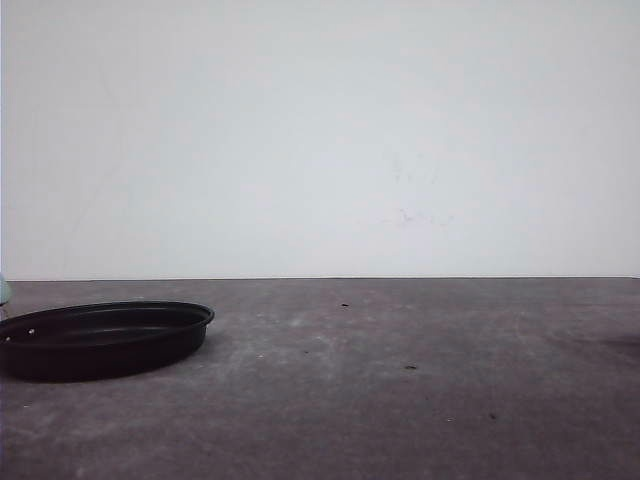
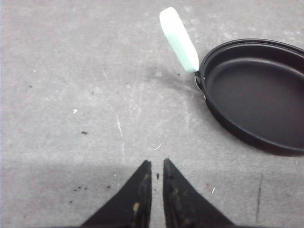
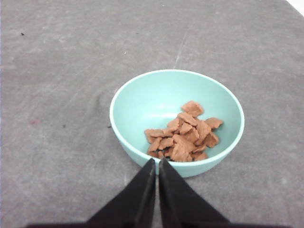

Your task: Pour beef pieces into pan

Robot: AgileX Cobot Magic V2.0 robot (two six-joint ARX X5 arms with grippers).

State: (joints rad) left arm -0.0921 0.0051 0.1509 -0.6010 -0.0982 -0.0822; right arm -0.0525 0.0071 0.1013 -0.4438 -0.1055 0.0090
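In the right wrist view, the right gripper [image 3: 156, 163] hangs above the grey table [image 3: 57, 95] with its two black fingers [image 3: 142, 190] drawn almost together, only a thin slit between the tips, and nothing held between them. Just beyond the tips sits a teal bowl [image 3: 142, 102], upright on the table, and the fingertips overlap its near rim in the picture; whether they touch it cannot be told. The beef pieces [image 3: 183, 133] lie inside the bowl as a low heap of small orange-brown chunks, gathered against the near side of its floor, with the rest of the inside bare. In the left wrist view, the left gripper [image 2: 156, 164] is likewise nearly closed, its dark fingertips parted by a narrow gap and holding nothing, poised over bare table marked with pale scratches and a few dark crumbs. Farther off from those tips rests the pan [image 2: 256, 90], wide, shallow and black, with its pale mint-green handle [image 2: 178, 39] angled away from the rim. The front view shows the pan [image 1: 100, 338] low at the left edge of the table, and behind the table's far edge stands a plain white wall [image 1: 320, 130].
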